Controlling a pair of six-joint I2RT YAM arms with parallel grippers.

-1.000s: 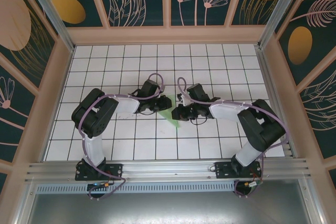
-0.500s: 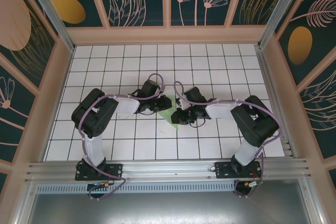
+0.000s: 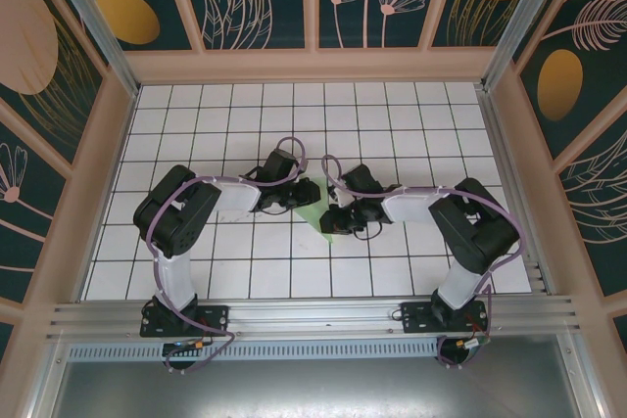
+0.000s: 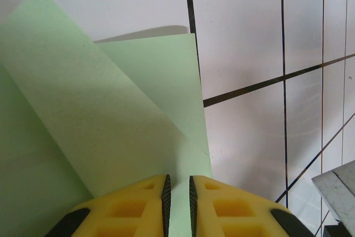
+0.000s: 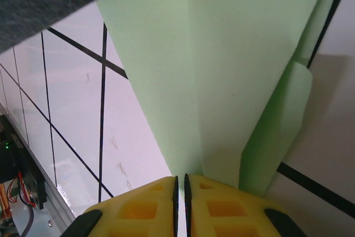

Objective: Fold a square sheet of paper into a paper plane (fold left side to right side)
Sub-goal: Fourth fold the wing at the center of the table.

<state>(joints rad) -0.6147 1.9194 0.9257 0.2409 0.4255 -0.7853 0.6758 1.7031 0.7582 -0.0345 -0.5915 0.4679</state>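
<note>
Folding the left side across to the right is judged to be the step in hand. The pale green sheet of paper [image 3: 315,207] is seen lying in the middle of the tiled desk [image 3: 245,124], between the two wrists, already creased into overlapping layers that narrow toward the near edge. The left jaws are clenched to a thin slit. Their yellow pads [image 4: 127,209] are set at the paper's margin with green showing in the gap, so the sheet is taken to be pinched there. In the left wrist view a folded flap [image 4: 161,81] is seen slightly raised, with a shadow cast on the desk behind it. The right jaws are likewise clenched almost shut. In the right wrist view the central crease [image 5: 194,81] is seen running straight into the slit between their pads [image 5: 138,209], so a grasp on the paper is judged likely, though the contact itself is hidden. For the fold to be done well, one side should be anchored while the other is carried over in a low arc, so that the thin paper is neither dragged across the tiles nor buckled. The moving edge should be laid exactly on the opposite edge before any pressure is applied, and the crease should then be pressed from the middle outward. A pull made by both arms at once could tear or skew the sheet.
</note>
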